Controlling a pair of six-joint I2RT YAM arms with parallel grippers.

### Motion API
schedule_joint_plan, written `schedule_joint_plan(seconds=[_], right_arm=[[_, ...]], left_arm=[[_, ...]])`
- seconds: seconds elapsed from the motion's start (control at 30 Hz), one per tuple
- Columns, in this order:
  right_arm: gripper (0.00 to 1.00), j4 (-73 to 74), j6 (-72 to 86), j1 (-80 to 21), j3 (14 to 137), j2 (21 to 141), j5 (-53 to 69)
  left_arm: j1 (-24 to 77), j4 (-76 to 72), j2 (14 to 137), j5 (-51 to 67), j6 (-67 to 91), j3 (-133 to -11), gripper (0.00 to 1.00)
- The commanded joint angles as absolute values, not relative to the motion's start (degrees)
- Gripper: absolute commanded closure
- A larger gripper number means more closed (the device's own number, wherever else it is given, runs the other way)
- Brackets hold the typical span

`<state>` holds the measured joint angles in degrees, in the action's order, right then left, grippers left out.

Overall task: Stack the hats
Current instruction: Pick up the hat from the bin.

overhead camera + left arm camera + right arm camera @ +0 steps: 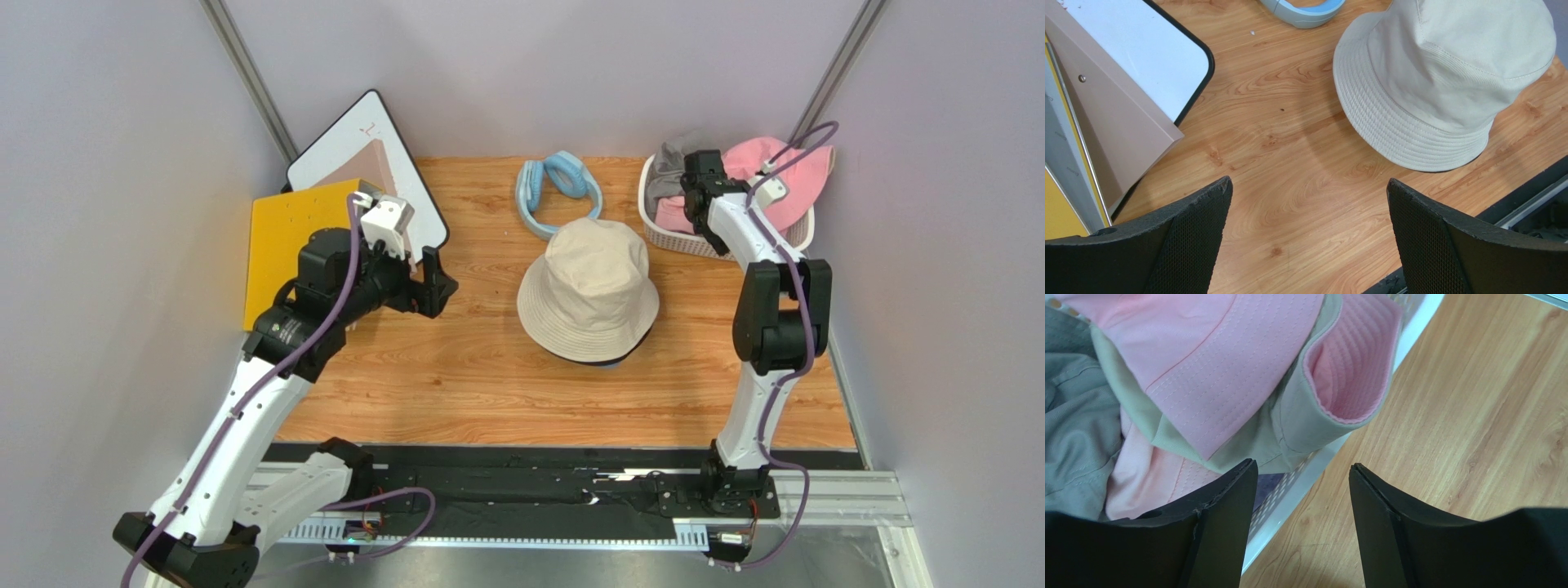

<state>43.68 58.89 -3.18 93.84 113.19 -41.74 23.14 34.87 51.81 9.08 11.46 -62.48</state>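
**Stack:** beige hat is sitting mid-counter over a dark hat, which is showing only its brim edge, so seemingly two are done.

**Remaining:** pink hat and grey hat are lying crumpled in the basket at far right.

**Right gripper** is hovering at the basket rim, jaws apart, gripping nothing.

**Left gripper** is hanging wide open beside the beige hat.

Two stacked hats lie centrally; other hats fill the basket behind-right.
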Motion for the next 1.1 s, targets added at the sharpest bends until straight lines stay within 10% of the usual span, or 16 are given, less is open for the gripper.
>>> schedule_joint_plan(seconds=[0.0,0.43,0.8,1.07], right_arm=[[0.39,41.7,63.4,-2.9,92.5,111.0,-48.1],[0.5,38.8,65.9,-2.5,89.8,110.6,-53.2],[1.0,37.2,67.2,-2.2,86.4,108.0,-54.9],[1.0,30.3,69.6,-2.3,77.9,102.9,-52.7]], left_arm=[[22.9,33.0,50.8,10.5,12.3,-61.8,0.0],[22.9,33.1,51.2,10.9,12.3,-61.9,0.01],[22.9,33.3,51.6,10.7,12.2,-61.9,0.01],[22.9,33.2,51.6,11.0,12.4,-61.9,0.01]])
